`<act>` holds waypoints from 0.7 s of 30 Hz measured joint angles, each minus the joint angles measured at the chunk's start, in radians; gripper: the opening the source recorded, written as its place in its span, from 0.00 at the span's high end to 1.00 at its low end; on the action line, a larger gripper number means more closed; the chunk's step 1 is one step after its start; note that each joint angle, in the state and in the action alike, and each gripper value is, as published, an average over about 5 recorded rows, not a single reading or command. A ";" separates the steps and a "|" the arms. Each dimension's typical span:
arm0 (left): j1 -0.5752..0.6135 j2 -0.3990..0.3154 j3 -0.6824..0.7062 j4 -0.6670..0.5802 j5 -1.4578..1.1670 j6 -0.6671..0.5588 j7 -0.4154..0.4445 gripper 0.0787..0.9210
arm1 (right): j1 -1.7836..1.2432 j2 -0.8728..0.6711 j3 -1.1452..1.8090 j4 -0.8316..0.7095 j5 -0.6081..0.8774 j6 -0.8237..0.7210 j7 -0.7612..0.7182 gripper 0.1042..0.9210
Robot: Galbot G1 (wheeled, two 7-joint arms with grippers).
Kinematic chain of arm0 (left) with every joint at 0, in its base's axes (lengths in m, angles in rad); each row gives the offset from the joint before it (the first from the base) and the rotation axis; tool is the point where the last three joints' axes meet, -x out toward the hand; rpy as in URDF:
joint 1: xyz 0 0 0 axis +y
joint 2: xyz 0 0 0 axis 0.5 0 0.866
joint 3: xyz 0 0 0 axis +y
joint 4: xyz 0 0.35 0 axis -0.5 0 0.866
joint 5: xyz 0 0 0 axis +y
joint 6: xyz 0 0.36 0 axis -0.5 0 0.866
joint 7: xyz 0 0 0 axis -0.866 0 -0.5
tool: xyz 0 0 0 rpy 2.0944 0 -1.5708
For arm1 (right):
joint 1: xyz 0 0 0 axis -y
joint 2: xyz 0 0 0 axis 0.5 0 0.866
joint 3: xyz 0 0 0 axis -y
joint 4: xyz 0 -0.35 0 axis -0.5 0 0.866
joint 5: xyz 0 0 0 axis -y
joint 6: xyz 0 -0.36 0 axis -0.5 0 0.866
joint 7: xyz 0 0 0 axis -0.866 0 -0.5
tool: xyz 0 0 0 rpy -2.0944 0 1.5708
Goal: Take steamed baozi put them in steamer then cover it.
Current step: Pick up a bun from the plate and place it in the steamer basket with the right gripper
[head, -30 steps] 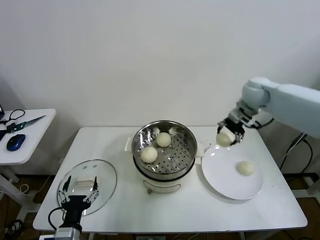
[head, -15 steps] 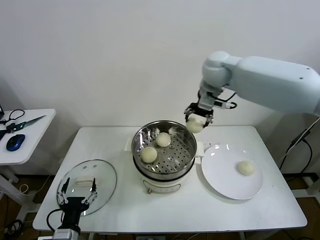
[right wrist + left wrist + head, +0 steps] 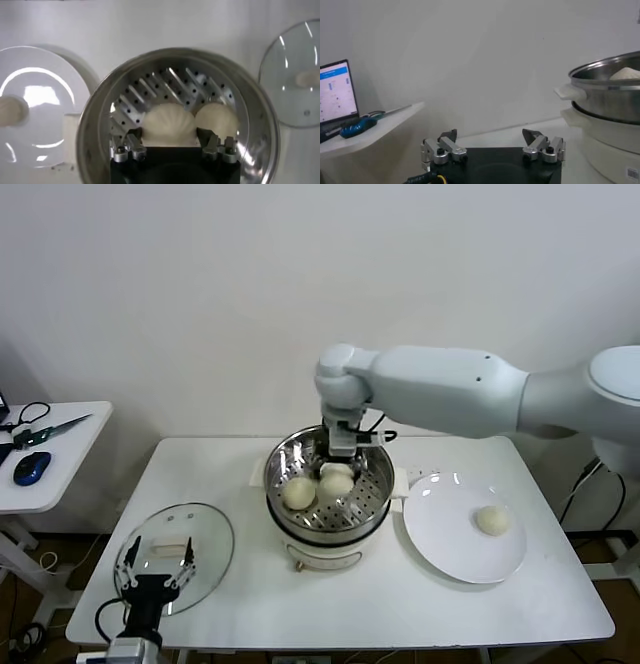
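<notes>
Shiny perforated metal steamer [image 3: 328,484]; beside it, a smooth matt dough bun [image 3: 492,519] on a glossy white plate [image 3: 445,544]; clear glass lid [image 3: 175,556].

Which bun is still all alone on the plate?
The steamed baozi lying on the white plate, right of the steamer. The others are over in the steamer, one in the right gripper.

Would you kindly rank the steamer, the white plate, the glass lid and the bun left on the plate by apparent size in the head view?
1. Shiny round stainless-steel steamer and round white plate: too alike to separate.
2. Flat round glass lid, slightly smaller.
3. Cream-white domed baozi, far the smallest.
</notes>
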 measured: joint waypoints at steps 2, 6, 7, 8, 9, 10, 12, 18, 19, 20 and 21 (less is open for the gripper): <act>0.000 0.000 0.000 0.003 -0.001 0.000 0.000 0.12 | -0.013 0.008 -0.004 0.002 -0.003 0.002 -0.001 0.24; 0.000 0.001 -0.002 0.008 -0.002 -0.001 0.000 0.12 | -0.034 0.019 -0.010 0.009 -0.006 0.004 -0.004 0.24; 0.000 0.001 -0.002 0.009 -0.002 -0.001 0.000 0.12 | -0.038 0.022 -0.011 0.010 -0.005 0.004 -0.004 0.24; 0.000 0.001 -0.003 0.011 -0.003 -0.001 0.000 0.12 | -0.043 0.024 -0.011 0.011 -0.004 0.004 -0.005 0.24; -0.001 0.001 -0.003 0.012 -0.003 -0.002 0.000 0.12 | -0.046 0.026 -0.012 0.012 -0.003 0.003 -0.006 0.24; -0.001 0.001 -0.004 0.013 -0.003 -0.002 0.000 0.12 | -0.050 0.027 -0.012 0.013 -0.002 0.003 -0.007 0.24; -0.002 0.001 -0.005 0.014 -0.003 -0.002 0.000 0.12 | -0.055 0.030 -0.012 0.014 0.000 0.003 -0.008 0.24; -0.006 0.002 -0.007 0.018 -0.004 -0.001 -0.001 0.12 | -0.066 0.035 -0.006 0.012 -0.009 0.006 -0.012 0.18; -0.006 0.002 -0.007 0.018 -0.004 -0.001 -0.002 0.12 | -0.067 0.035 -0.004 0.010 -0.011 0.007 -0.013 0.16; -0.006 0.002 -0.007 0.018 -0.004 -0.001 -0.002 0.12 | -0.067 0.035 -0.002 0.009 -0.012 0.009 -0.015 0.15; -0.006 0.001 -0.006 0.018 -0.004 -0.001 -0.002 0.12 | -0.067 0.035 0.000 0.008 -0.014 0.010 -0.017 0.13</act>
